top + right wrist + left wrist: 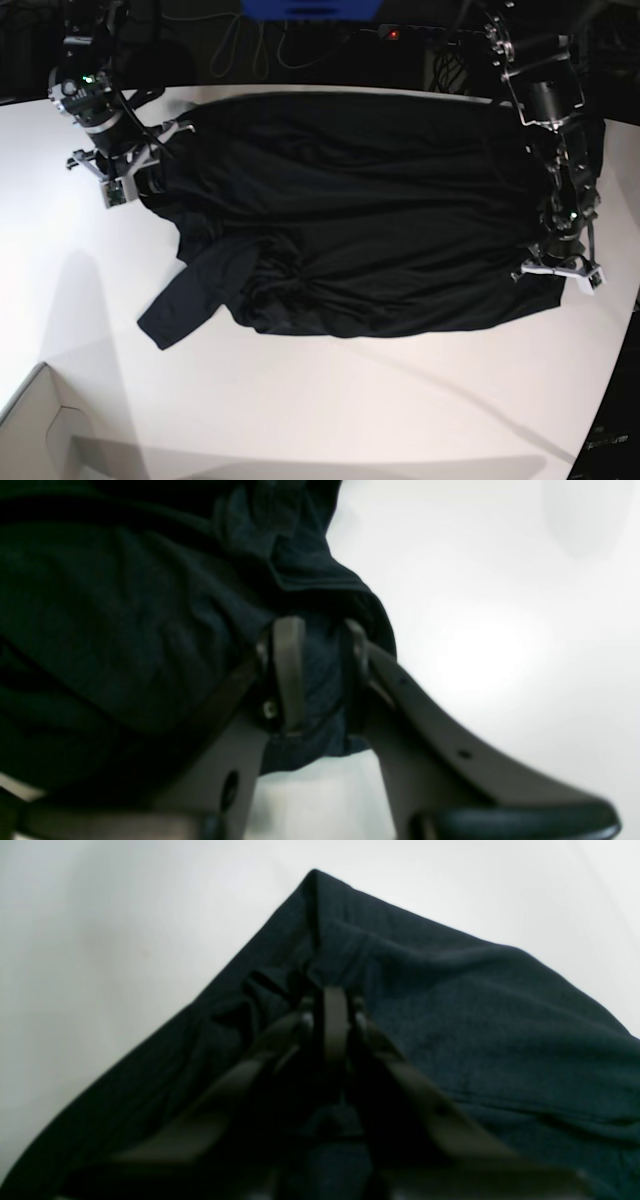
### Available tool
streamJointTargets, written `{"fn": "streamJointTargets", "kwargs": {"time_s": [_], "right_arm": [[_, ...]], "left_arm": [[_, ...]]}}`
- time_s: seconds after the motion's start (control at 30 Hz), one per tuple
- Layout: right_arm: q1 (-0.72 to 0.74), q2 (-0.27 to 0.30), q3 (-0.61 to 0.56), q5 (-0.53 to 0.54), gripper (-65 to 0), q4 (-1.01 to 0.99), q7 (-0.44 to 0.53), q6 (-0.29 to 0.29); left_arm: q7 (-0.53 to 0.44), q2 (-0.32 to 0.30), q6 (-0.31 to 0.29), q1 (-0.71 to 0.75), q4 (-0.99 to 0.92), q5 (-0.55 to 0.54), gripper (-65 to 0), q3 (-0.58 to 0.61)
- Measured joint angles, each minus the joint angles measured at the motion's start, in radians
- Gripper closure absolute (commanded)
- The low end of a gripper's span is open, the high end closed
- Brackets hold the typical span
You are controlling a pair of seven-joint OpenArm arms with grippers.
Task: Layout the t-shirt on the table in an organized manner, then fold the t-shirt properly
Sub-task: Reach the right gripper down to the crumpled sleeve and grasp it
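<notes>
White counter (330, 400) fills most of your base view, with a dark, cable-strewn background behind it and a pale cardboard box corner (40, 430) at the near edge.

Across the counter lies the t-shirt (360, 230), plain black and largely spread out, its body open between your two tools. It is not yet flat: the part nearer the left tool is bunched into folds, and one sleeve (185, 300) trails out from the body toward the box corner. So you appear to be in the laying-out stage; smoothing is unfinished, and no proper fold has been started.

Your left tool (334, 1005) is clenched on a pinch of cloth just inside one corner of the shirt, fabric puckering right at its tips. That corner points away from the tool, with bare counter beyond.

Your right tool is empty above the shirt's edge, its fingers (289, 670) partly apart; bare counter lies just beside it.

No brand, label or readable writing shows on anything.
</notes>
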Motion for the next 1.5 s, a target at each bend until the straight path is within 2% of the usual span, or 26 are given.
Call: {"fn": "streamJointTargets", "kwargs": {"time_s": [0.3, 0.37, 0.47, 0.6, 0.7, 0.8, 0.9, 0.97, 1.33, 1.4, 1.5], "right_arm": [[0.101, 0.003, 0.035, -0.004, -14.2, 0.006, 0.000, 0.000], [0.129, 0.003, 0.025, 0.000, -16.8, 0.005, -0.002, 0.000], [0.177, -0.001, 0.022, -0.001, -24.1, 0.000, -0.004, 0.003], [0.240, 0.000, -0.088, 0.002, -31.3, -0.070, -0.006, 0.002], [0.288, -0.003, -0.163, -0.002, -32.1, -0.131, -0.007, -0.001], [0.341, -0.042, -0.213, -0.040, -32.4, -0.200, 0.000, -0.003], [0.394, -0.049, -0.286, -0.140, -32.5, -0.286, 0.007, -0.003], [0.416, -0.049, -0.325, -0.166, -32.5, -0.327, 0.000, -0.003], [0.466, -0.053, -0.345, -0.187, -31.6, -0.405, 0.010, -0.003], [0.467, -0.053, -0.345, -0.187, -28.3, -0.426, 0.011, -0.004], [0.471, -0.050, -0.346, -0.187, -17.0, -0.440, 0.006, -0.003]], "left_arm": [[0.000, 0.007, 0.000, 0.000, 0.122, -0.007, -0.2, -0.001], [0.006, 0.006, 0.000, 0.000, 0.123, -0.007, -0.2, -0.002], [0.008, 0.008, 0.000, 0.003, 0.123, -0.007, -0.2, -0.003], [0.005, 0.008, 0.000, 0.003, 0.123, -0.007, -0.2, -0.004], [0.007, 0.008, 0.000, 0.003, 0.123, -0.007, -0.2, -0.002], [0.008, 0.005, 0.000, 0.003, 0.116, -0.007, -0.2, -0.003], [0.006, 0.004, 0.000, 0.003, 0.116, -0.008, -0.2, -0.003], [0.008, 0.000, 0.000, 0.003, 0.116, -0.007, -0.2, -0.003], [0.008, 0.000, 0.000, 0.003, 0.115, -0.005, -0.2, -0.003], [0.007, -0.001, 0.000, 0.003, 0.115, -0.004, -0.2, -0.003], [0.008, 0.000, 0.000, 0.003, 0.115, -0.004, -0.2, -0.003]]}}
